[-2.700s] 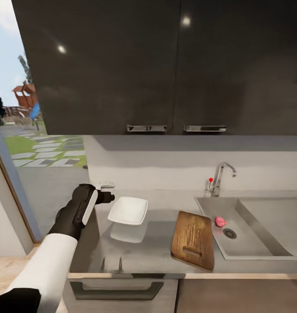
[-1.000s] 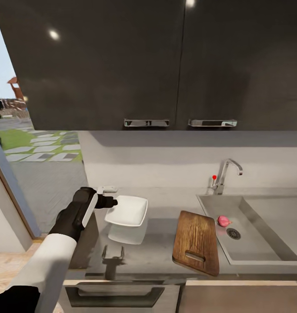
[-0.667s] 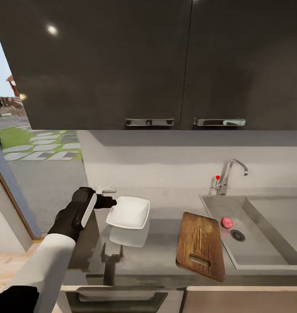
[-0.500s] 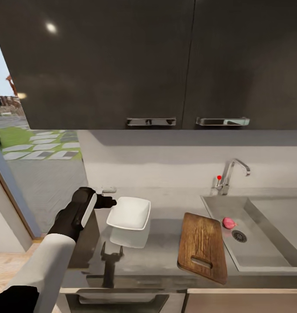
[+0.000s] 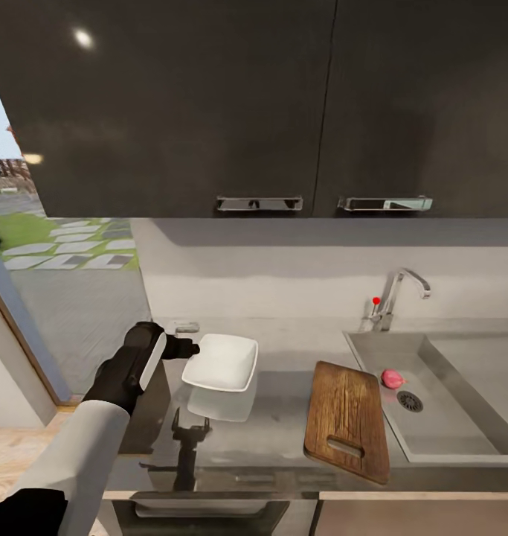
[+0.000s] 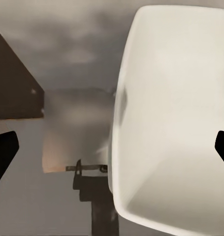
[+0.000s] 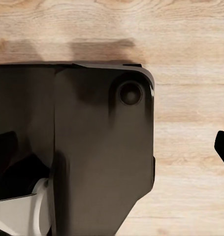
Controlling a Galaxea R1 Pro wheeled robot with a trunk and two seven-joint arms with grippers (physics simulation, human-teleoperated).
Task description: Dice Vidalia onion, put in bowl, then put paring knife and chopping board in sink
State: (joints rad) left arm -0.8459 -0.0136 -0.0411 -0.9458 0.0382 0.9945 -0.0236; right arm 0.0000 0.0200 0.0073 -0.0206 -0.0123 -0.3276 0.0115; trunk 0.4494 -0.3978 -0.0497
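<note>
The white bowl [image 5: 222,362] sits on the grey countertop [image 5: 276,424], which mirrors it. My left gripper [image 5: 185,347] is level with the bowl's left rim, beside it. In the left wrist view the bowl [image 6: 176,123] looms close and the left gripper [image 6: 112,147] is open, fingertips [image 6: 3,152] far apart. The dark brown chopping board [image 5: 348,419] lies right of the bowl, slot handle toward the front edge. A pinkish onion [image 5: 392,378] rests in the sink [image 5: 447,439] near the drain. The paring knife is out of view. My right gripper [image 7: 112,152] hangs open.
Dark wall cabinets [image 5: 209,112] hang low over the counter. The chrome tap [image 5: 393,296] with a red knob stands behind the sink. A small grey object [image 5: 185,326] sits by the back wall. An opening to a garden [image 5: 53,253] is on the left. The robot's dark base [image 7: 92,147] stands on a wooden floor.
The camera has shifted, so cabinets, board and sink sit differently in the picture. My left gripper has stayed beside the bowl's left rim. Nothing on the counter has moved.
</note>
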